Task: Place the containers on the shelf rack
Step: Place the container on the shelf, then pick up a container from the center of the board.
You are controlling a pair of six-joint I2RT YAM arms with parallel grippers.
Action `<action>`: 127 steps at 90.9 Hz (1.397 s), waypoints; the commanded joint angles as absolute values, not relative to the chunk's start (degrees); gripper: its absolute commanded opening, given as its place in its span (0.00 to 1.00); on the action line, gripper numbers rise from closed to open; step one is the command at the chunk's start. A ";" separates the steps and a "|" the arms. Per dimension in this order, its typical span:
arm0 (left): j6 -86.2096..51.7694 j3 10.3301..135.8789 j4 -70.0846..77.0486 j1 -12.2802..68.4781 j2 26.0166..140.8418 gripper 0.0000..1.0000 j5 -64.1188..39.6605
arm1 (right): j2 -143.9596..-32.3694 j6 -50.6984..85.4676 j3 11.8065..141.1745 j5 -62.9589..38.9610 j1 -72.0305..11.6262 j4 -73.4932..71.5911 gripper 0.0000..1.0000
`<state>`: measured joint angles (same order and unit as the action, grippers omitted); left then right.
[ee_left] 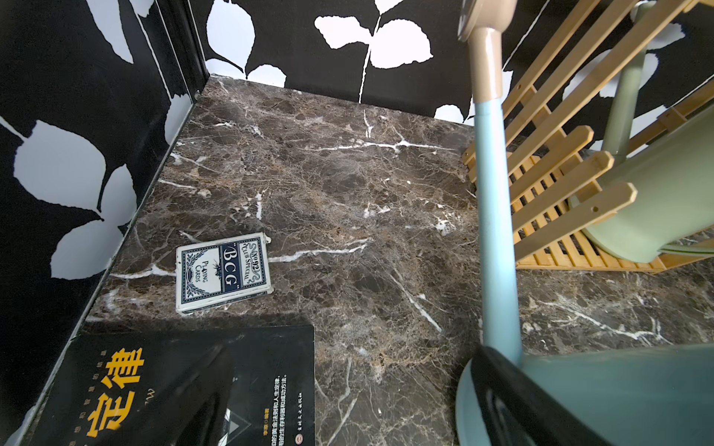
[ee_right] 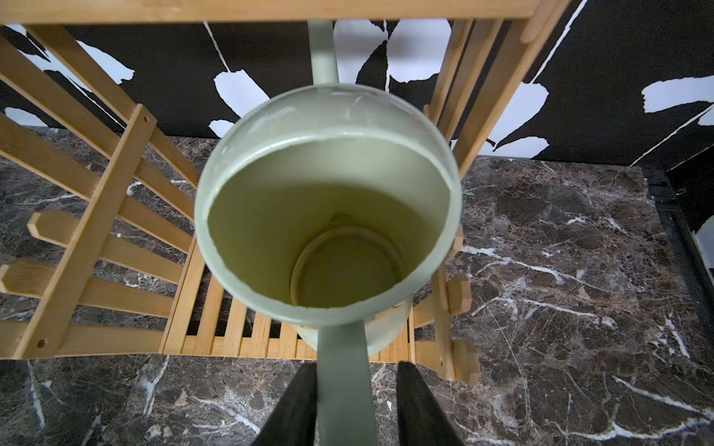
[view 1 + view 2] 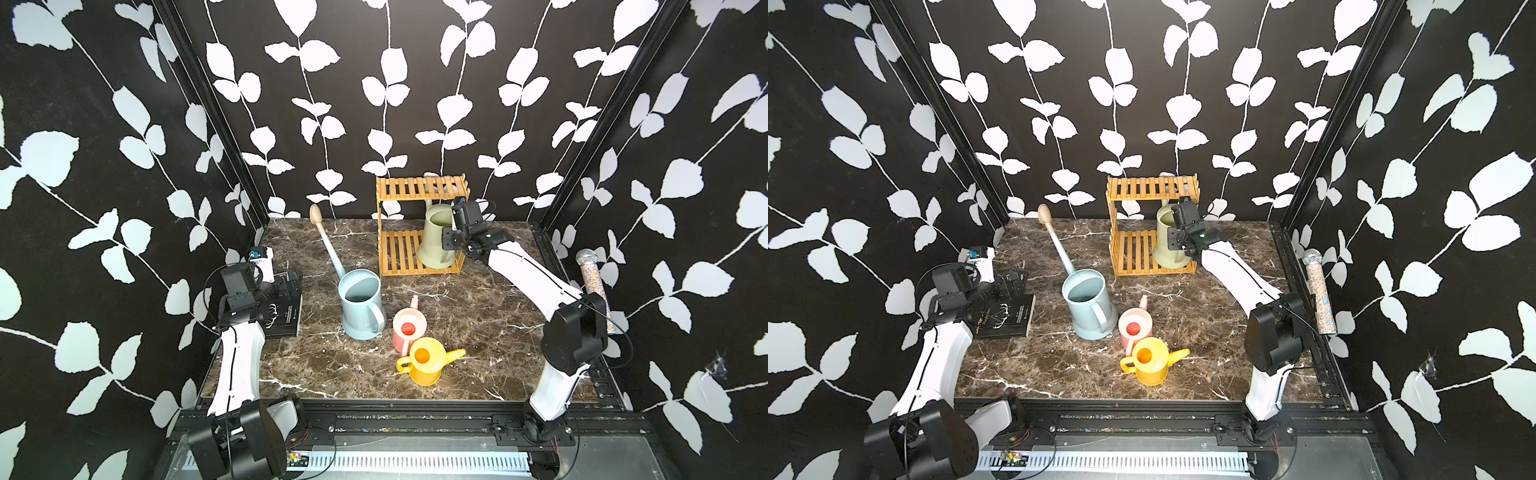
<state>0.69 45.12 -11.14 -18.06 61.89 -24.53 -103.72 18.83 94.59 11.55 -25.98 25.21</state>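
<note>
Nearest the front edge: the yellow can is standing upright on the marble table, spout pointing right, with the pink can just behind it. Can't tell if they're touching. The pale blue can is standing left of those, its long spout leaning toward the back left. The left gripper is hovering over the black book at the left edge, jaws spread wide, holding nothing. A card deck is lying just past the book.

Further back, the sage green can is sitting upright on the lower tier of the shelf rack, at its right end, spout rising behind. The right gripper is straddling its handle – one finger touching, a gap showing on the other side – so it's not clamped. A glittery microphone is leaning at the right wall.
</note>
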 commanded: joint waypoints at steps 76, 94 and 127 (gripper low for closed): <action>25.37 73.34 -47.90 -2.61 62.55 0.99 -27.81 | -82.36 18.01 81.37 14.57 -24.59 26.35 0.99; 34.07 78.46 -51.84 9.86 64.26 0.98 -19.95 | -79.94 20.69 77.73 13.31 -22.98 26.17 0.99; 41.72 84.37 -51.23 32.13 72.17 0.98 -5.07 | -75.95 21.79 71.18 13.73 -19.53 26.85 0.99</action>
